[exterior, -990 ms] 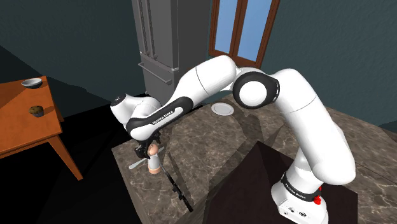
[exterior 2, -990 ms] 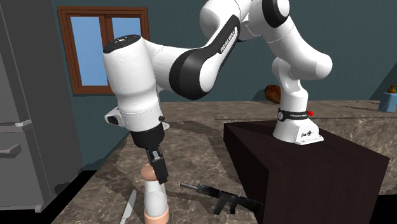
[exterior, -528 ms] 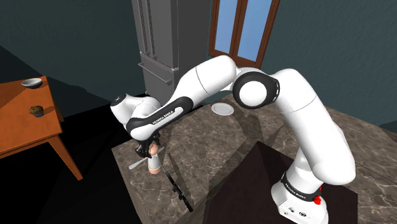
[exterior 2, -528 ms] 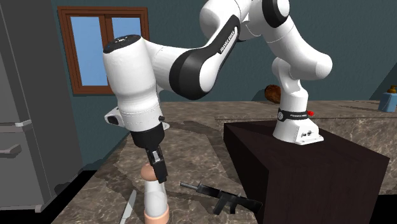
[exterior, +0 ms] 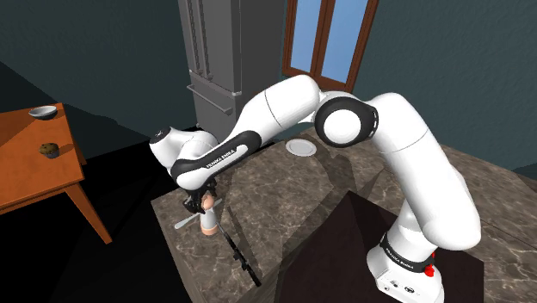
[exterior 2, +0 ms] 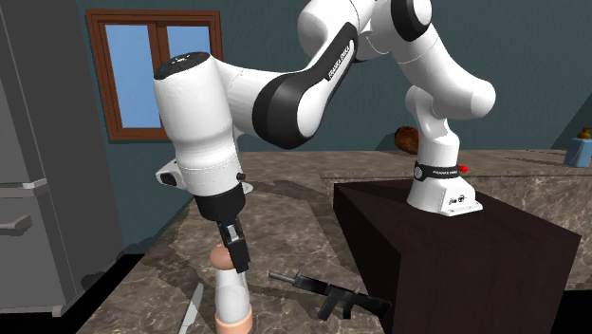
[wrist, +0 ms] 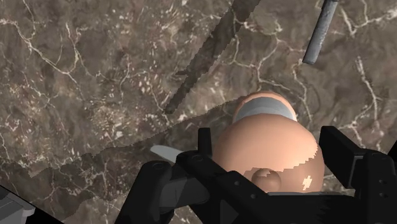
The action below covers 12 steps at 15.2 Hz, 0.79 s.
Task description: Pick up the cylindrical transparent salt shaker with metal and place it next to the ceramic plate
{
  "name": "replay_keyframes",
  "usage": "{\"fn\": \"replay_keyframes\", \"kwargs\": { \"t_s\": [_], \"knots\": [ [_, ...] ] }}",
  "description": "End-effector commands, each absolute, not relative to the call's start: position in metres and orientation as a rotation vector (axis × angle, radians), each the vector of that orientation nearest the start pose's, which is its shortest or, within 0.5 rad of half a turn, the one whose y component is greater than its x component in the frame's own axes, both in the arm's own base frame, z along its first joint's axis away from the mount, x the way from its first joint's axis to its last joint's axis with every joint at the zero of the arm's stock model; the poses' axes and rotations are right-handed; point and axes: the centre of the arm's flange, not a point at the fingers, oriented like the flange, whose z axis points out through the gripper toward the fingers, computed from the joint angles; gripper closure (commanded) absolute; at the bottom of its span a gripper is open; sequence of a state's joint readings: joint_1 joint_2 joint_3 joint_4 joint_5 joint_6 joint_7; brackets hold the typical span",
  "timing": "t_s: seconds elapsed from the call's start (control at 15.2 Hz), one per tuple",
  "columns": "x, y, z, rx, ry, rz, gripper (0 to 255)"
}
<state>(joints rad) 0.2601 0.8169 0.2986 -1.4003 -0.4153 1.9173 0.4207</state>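
Veined marble counter (wrist: 95, 95), glossy peach shaker (wrist: 267, 146), wooden table (exterior: 26, 163)

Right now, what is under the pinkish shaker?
Brown marble counter lies under the pinkish shaker. The spot beneath its base is covered, so I cannot see it.

Teal walls (exterior: 103, 34), wood-framed window (exterior: 344, 39), marble counter (exterior: 280, 191).

We find the shaker (exterior: 207, 224) left of centre on the worktop (exterior: 284, 196), a rifle (exterior: 240, 256) just beside. The plate (exterior: 300, 148) lies farther up.
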Motion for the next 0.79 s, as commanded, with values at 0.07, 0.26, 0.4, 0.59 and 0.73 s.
{"fn": "replay_keyframes", "kwargs": {
  "t_s": [0.07,0.26,0.4,0.59,0.73],
  "knots": [
    [0.627,0.314,0.223,-3.345,-0.456,0.270,255],
    [0.628,0.314,0.239,-3.345,-0.456,0.270,255],
    [0.627,0.314,0.249,-3.345,-0.456,0.270,255],
    [0.628,0.314,0.265,-3.345,-0.456,0.270,255],
    [0.628,0.314,0.276,-3.345,-0.456,0.270,255]
  ]
}}
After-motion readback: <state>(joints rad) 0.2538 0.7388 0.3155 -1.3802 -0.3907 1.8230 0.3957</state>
